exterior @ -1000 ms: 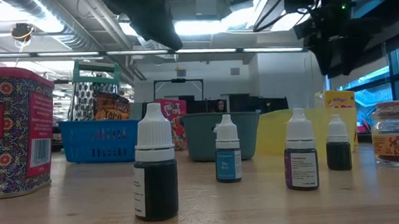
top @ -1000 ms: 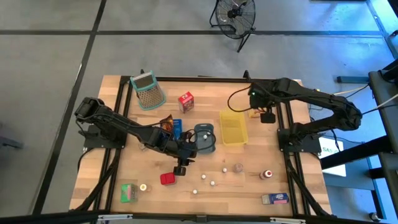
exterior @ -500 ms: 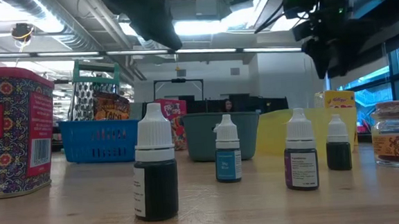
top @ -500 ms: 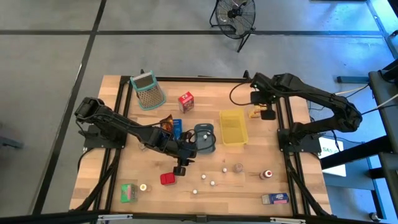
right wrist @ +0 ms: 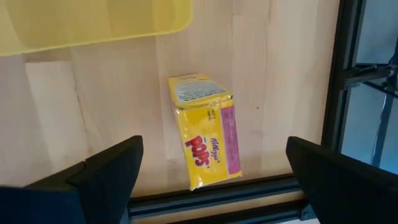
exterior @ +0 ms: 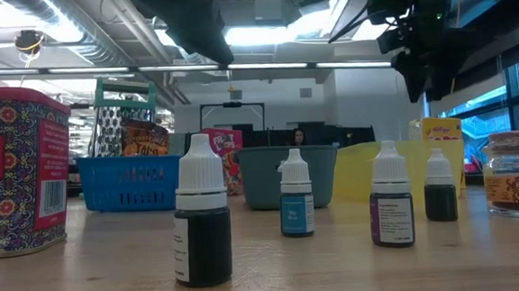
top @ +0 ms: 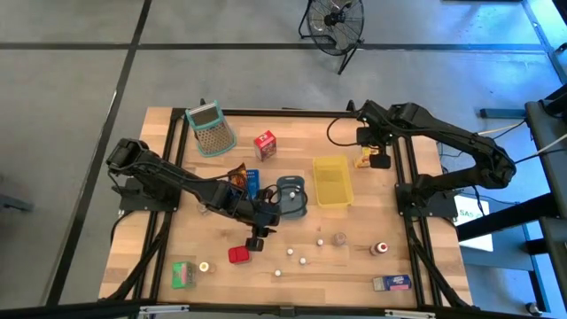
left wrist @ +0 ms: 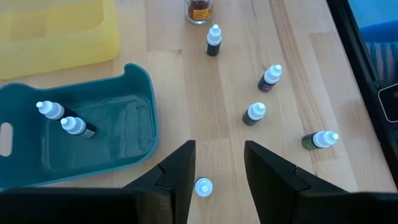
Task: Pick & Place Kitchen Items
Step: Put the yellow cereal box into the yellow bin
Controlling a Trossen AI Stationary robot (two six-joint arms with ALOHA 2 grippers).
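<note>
Right end effector (right wrist: 211, 186) wide open above yellow carton (right wrist: 204, 130), empty

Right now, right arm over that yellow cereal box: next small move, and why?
Probably lower straight down. The right end effector is open and hangs above the yellow Pops cereal box, which stands upright on the wood by the table's edge rail, beside the yellow tray. Its fingers already straddle the box, so descend, then close.

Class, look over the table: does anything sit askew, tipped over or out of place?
No. Two dropper bottles stand upright in the teal tray, as do those on the table. The yellow cereal box sits alone by the table's edge, beneath the open right gripper.
</note>
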